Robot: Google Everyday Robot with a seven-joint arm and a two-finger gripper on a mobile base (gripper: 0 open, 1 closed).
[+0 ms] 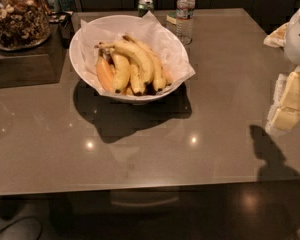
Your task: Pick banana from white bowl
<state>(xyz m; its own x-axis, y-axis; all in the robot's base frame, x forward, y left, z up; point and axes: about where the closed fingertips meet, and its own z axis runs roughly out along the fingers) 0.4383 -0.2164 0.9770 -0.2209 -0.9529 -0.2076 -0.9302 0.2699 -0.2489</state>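
The white bowl with a crinkled paper liner stands at the back middle of the brown table. Several yellow bananas lie in it. The banana, the longest and most arched, lies on top, with its brownish stem pointing left. An orange-tinted fruit sits at the bunch's left side. My gripper, white and pale yellow, hangs at the right edge of the camera view, above the table's right side. It is well to the right of the bowl and holds nothing that I can see.
A water bottle and a green can stand behind the bowl. A glass jar of nuts sits on a dark stand at the back left. The table's front edge runs along the bottom, with dark floor below it.
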